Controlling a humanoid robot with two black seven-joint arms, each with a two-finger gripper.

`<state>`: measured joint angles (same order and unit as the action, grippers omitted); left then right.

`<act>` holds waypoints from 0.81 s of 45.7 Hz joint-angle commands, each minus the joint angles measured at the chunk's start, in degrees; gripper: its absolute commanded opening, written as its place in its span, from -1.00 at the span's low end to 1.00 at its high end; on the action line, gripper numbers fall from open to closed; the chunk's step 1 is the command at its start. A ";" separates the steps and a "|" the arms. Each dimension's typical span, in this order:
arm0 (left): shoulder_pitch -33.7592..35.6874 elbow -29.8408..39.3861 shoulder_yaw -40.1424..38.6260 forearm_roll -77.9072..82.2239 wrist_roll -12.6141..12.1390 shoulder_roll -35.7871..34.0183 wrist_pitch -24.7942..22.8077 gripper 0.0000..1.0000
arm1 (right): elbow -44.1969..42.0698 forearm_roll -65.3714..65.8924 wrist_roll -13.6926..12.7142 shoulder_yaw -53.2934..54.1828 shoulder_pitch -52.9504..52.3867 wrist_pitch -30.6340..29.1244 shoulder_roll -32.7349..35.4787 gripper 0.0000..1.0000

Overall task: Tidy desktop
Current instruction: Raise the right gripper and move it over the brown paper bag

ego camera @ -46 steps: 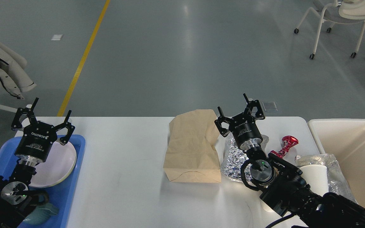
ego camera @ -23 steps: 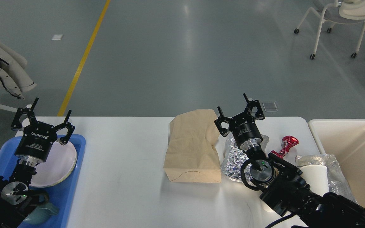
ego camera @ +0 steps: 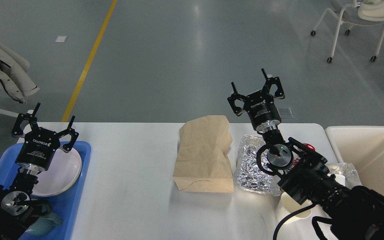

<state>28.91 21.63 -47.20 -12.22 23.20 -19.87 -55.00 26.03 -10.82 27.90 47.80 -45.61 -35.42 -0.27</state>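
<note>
Right hand point(ego camera: 256, 87) is raised above the desk's point(ego camera: 135, 166) far edge, fingers spread, empty; left hand point(ego camera: 42, 120) hovers spread over the blue tray point(ego camera: 78, 193).

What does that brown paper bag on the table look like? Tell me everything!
The paper bag is plain brown, creased and lying flat on the white table, near the middle. Its folded bottom flap faces the near edge, and its other end reaches the table's far edge. The right side has a crumpled notch. Crinkly silver foil lies right beside it, looking as if it touches. No gripper holds it.
</note>
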 commanded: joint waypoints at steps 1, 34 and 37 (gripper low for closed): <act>0.01 -0.01 0.01 0.00 0.00 0.00 0.00 0.94 | 2.71 0.02 0.05 3.26 -2.28 -2.46 4.40 1.00; -0.08 -0.01 -0.08 0.00 0.00 0.09 0.00 0.94 | -0.89 -0.16 0.05 3.88 2.37 0.61 10.82 1.00; -0.08 -0.01 -0.08 0.00 0.00 0.00 0.00 0.94 | -0.98 -1.30 0.05 4.67 3.42 0.88 10.82 1.00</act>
<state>28.82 21.62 -47.29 -12.22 23.20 -19.78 -55.00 25.48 -10.91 27.89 51.45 -43.81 -35.80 10.47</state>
